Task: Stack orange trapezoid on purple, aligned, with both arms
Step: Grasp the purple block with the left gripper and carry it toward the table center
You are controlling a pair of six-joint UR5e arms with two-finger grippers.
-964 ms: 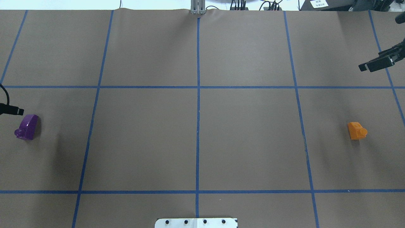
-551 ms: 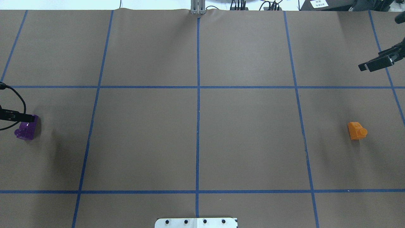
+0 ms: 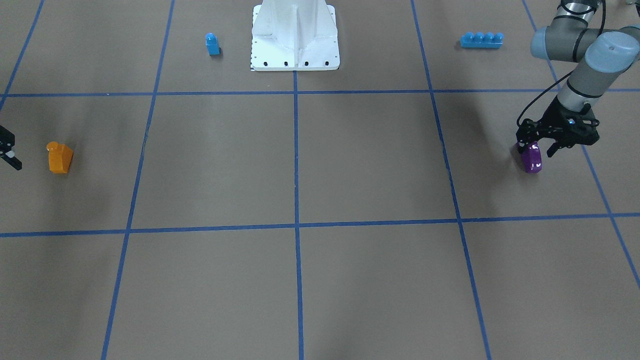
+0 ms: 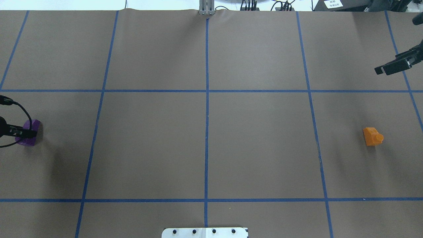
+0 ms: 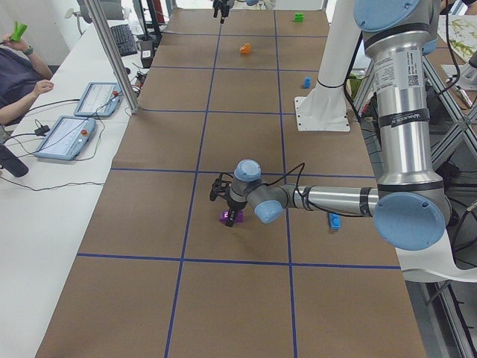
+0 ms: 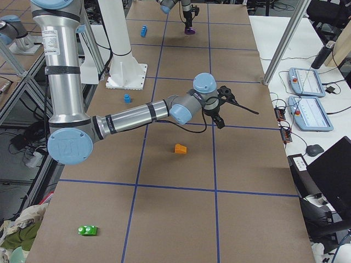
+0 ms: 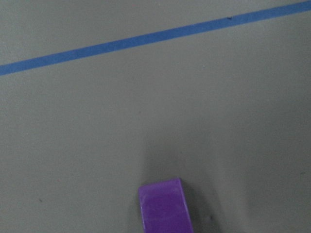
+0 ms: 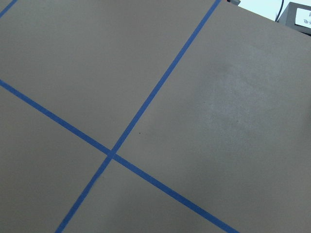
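The jaws of the left gripper (image 3: 536,149) stand apart, one finger on each side of the purple block (image 3: 531,160), which rests on the brown desk (image 3: 350,165) close to the robot's left edge, about midway along it. Whether the pads touch the block cannot be told. In the left wrist view only the top end of the block shows, at the bottom of the frame. The jaws of the right gripper (image 4: 393,66) are spread and hold nothing, hanging above the desk by the right edge, toward the far side. The orange trapezoid (image 4: 372,136) lies on its side near that same right edge, well apart from the right gripper. A small blue single-stud block (image 3: 212,44) and a blue four-stud brick (image 3: 481,40) sit on either side of the white pedestal base (image 3: 295,35).
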